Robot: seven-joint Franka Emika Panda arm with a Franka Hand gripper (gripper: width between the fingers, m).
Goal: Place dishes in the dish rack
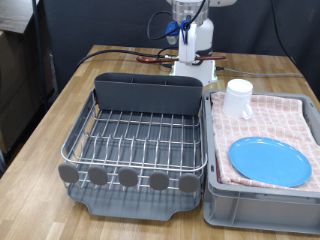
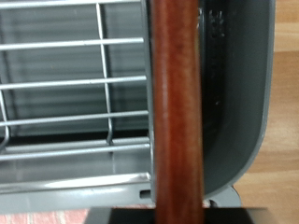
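Silver wire of the dish rack (image 1: 140, 135) fills the exterior view's left half, seated on its dark grey tray, which sits on the wooden table (image 1: 60, 110). No dish shows on the wires. Grey round discs (image 1: 128, 178) line the rack's near edge; the tall grey utensil compartment (image 1: 150, 92) runs along its far edge.

At the far edge of the table, behind the compartment's right end, the gripper (image 1: 196, 62) hangs low with the arm rising out of the top of the picture. Its fingertips are visible in this view. Dark cables trail on the table beside it.

Wrist view: a reddish-brown wooden spoon (image 2: 176, 112) runs lengthwise through the picture, close to the lens and blurred, with the rack wires and the grey compartment wall behind it. The fingers stand only slightly apart; that the spoon is in hand is a judgement from its position along the finger line.

Right of the rack: grey bin (image 1: 260, 205) lined with pink checked cloth, touching the rack's tray. White mug (image 1: 238, 97) stands at the bin's far left corner; light-blue plate (image 1: 270, 161) lies flat on the cloth toward the near right.

Judgement: the spoon step is in hand, plate and mug not yet moved. Seating the spoon calls for its tip aligned over the compartment opening, clear of the wall.
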